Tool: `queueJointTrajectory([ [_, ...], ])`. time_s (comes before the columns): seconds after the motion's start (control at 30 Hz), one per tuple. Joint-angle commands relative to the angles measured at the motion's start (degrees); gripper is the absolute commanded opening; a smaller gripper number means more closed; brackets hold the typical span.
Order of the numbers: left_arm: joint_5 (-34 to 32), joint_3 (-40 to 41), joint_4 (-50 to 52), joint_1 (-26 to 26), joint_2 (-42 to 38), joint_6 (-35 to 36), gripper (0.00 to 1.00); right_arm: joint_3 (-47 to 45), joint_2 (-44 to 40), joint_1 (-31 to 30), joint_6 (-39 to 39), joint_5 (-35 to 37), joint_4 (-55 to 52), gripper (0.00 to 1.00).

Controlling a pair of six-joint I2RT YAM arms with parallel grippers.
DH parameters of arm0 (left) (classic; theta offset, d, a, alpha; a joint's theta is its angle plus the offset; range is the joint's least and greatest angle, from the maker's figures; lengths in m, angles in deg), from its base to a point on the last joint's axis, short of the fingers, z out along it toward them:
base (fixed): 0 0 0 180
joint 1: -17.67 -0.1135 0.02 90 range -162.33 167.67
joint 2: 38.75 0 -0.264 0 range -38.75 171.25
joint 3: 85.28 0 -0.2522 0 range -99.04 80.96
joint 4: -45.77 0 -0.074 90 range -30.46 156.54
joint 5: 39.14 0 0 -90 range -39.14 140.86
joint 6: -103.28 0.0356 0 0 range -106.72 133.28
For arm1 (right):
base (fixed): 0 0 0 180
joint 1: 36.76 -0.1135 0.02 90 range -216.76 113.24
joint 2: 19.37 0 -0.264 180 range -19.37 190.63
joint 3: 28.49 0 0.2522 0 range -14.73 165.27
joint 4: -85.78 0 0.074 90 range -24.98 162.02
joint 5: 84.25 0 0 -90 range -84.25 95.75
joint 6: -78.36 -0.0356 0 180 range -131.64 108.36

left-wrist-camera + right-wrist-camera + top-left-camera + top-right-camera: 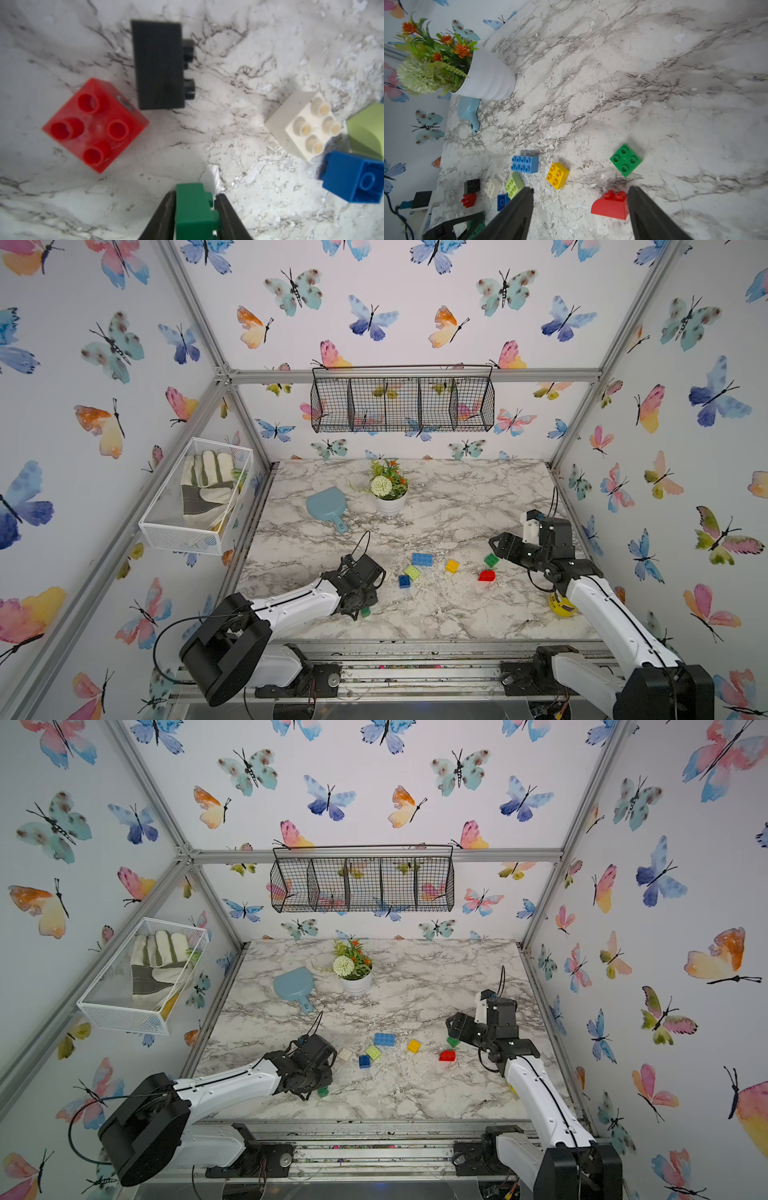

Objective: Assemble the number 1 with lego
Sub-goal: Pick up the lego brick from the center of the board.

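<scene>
Walls: white wallpaper printed with watercolour butterflies (415,290), on three sides.
Frame: grey aluminium struts (415,375) along the wall joins.
Tabletop: white marble-patterned surface with grey veins (457,506).
Back wall: black wire basket (402,402), hung up.
Side wall: white mesh basket (178,537) holding a cream-and-grey glove (205,489).

The left gripper (196,195) pinches a green brick (193,216) between its dark jaws, while on the marble desk (228,116) a red brick (95,124) lies just beside a tipped-over black brick (158,64), apart from a clustered white brick (301,124), lime brick (367,133) and blue brick (353,176).
</scene>
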Motion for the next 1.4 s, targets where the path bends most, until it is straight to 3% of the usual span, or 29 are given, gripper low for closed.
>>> queueJointTrajectory([
  [0.0, -1.2, -0.3, -0.1, 0.1, -0.7, 0.5, 0.28, 2.1, 1.7, -4.3, 1.3, -4.3, -0.2, 0.74],
  [0.1, -2.4, -0.9, -0.9, 0.2, -5.7, 0.6, 0.23, 3.7, 2.9, -12.2, 1.5, -3.6, 0.4, 0.74],
  [0.3, -2.6, -1.1, -6.8, 0.0, -17.3, -3.7, 0.23, 4.0, 1.8, -29.2, 2.0, -0.3, 6.3, 0.71],
  [0.5, -1.1, -0.1, -12.4, 0.0, -21.2, -11.4, 0.23, 3.6, 4.3, -44.3, 5.3, 3.2, 14.9, 0.71],
  [0.6, -0.2, 0.2, -14.3, 0.0, -21.6, -13.5, 0.23, 5.2, 8.8, -48.7, 5.3, 3.6, 17.9, 0.73],
  [0.97, 1.6, 0.8, -16.3, 0.0, -21.3, -14.7, 0.23, 10.2, 21.4, -52.1, 2.6, 3.8, 28.7, 0.74],
  [1.37, 2.8, 1.1, -16.7, -0.1, -21.7, -14.2, 0.22, 13.9, 28.1, -52.1, 1.5, 4.1, 31.7, 0.54],
])
